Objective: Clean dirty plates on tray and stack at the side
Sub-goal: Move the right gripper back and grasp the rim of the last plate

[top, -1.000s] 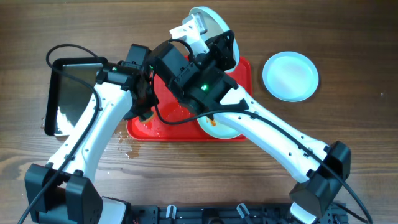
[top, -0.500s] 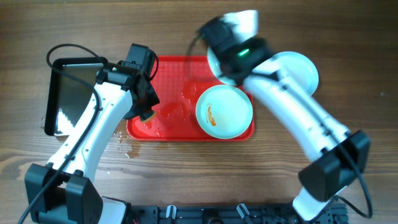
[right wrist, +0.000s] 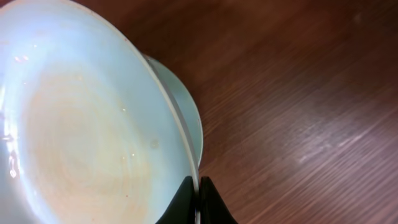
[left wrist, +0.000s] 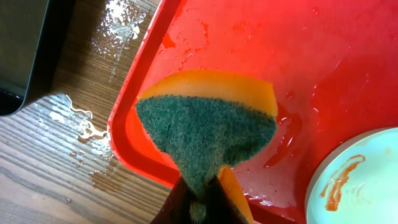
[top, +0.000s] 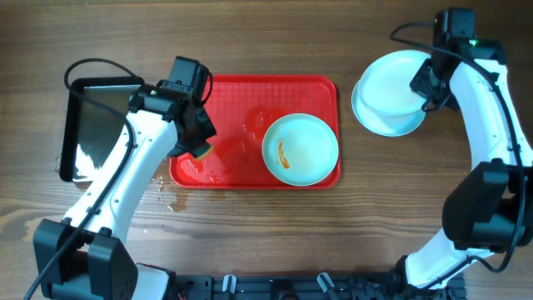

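Gripping a pale plate [right wrist: 81, 124] by its rim, the right tool [right wrist: 198, 198] is clamped on the edge and holds it tilted just above a second plate [top: 379, 121]. That second plate lies flat on the desk [top: 350, 233], to the right of the red tray [top: 233, 92]. A third plate [top: 300, 150] sits on the right half of the tray, with an orange smear on its face. The left tool [left wrist: 200, 199] is closed on a sponge [left wrist: 205, 124], green scrub side towards the camera and yellow behind, hanging over the tray's wet left part. A black tray [top: 92, 125] lies at the far left, and spilled water [top: 166, 190] marks the desk by the red tray's lower left corner.

The plates look rigid, thin and light, so a pinch should not bend them. Wet faces likely make them slippery, and a plate held at one edge can swing. The raised rim is the only place to take hold. On the smeared plate, the edge nearest the tray wall seems hardest to reach, and the upper left edge seems easier
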Tool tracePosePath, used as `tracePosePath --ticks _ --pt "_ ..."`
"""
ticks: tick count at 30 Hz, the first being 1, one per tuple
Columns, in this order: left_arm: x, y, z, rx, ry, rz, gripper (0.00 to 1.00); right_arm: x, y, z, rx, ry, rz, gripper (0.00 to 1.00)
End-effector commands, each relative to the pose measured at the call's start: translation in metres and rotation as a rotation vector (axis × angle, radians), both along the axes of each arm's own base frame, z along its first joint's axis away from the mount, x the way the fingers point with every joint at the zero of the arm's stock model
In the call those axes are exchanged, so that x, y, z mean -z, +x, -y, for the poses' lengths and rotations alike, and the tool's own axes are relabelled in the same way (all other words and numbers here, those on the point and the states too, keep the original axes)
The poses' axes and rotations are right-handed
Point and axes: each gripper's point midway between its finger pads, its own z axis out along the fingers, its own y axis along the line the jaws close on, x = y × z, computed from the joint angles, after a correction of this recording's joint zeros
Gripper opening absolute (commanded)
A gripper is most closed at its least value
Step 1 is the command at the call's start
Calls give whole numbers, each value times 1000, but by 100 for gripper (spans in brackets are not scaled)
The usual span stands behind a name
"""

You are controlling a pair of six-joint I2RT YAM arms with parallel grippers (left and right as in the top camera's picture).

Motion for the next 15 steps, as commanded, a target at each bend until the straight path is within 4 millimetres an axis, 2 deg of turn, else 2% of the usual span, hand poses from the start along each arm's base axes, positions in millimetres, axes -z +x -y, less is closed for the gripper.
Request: tracePosePath --ticks 1,5,7,9,10,11,12,15 --pt "2 -1 3 16 -9 -7 4 11 -2 -8 -23 46 -8 27" --pt "2 -1 3 16 -9 -6 4 13 -5 -9 -23 50 -21 43" --pt "2 -1 4 16 -9 -6 4 16 -4 -23 -69 124 -22 46" --pt "2 -1 4 16 -10 -3 4 16 1 -72 -294 362 -1 46" --pt "2 0 4 16 -10 -2 4 10 2 -100 -433 488 27 47" --pt "1 0 4 16 -12 1 4 -2 -2 -137 -600 645 68 53" --pt "2 0 5 17 -18 -1 4 -6 -7 -153 -647 704 69 56" --pt "2 0 7 19 -29 -4 4 2 -21 -173 -689 654 -18 57"
